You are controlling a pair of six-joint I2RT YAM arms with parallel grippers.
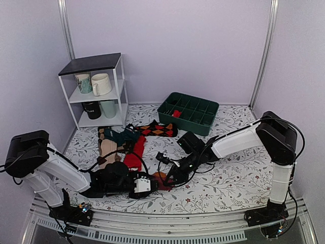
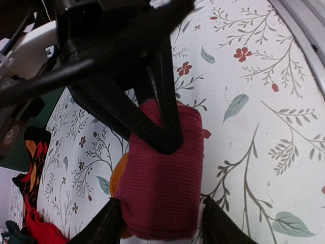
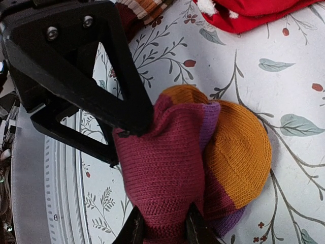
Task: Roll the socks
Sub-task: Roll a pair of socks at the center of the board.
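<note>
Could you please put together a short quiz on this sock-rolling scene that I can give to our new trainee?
1. True or false: a red item lies in one compartment of the green tray.
2. Fill in the blank: the white shelf holds ___ mugs.
3. What is the right gripper pinching between its fingers?
A) a mug
B) the maroon sock roll
C) the green tray

Key: 1 true; 2 four; 3 B.
</note>
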